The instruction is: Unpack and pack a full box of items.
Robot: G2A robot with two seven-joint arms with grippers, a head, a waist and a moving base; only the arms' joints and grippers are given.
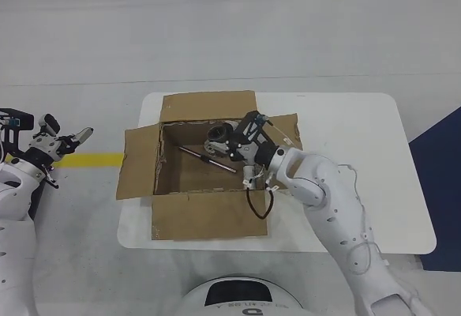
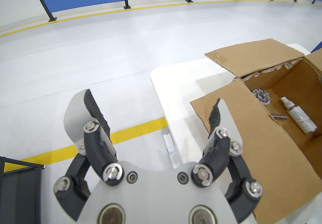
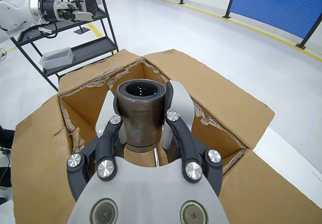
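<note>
The open cardboard box (image 1: 207, 213) stands on the white table (image 1: 349, 158), with all its flaps folded outward. The right end effector (image 3: 141, 96) is over the inside of the box, near its far wall, and its fingers (image 3: 171, 99) grip a dark metal sleeve (image 3: 141, 114) from both sides. The sleeve's hollow end points up. On the bottom of the box lie a thin rod (image 1: 207, 158), a white bottle (image 2: 299, 115) and a round metal part (image 2: 262, 96). The left end effector (image 2: 153, 99) hangs over the floor left of the table, well apart from the box, with its fingers spread wide and nothing between them.
</note>
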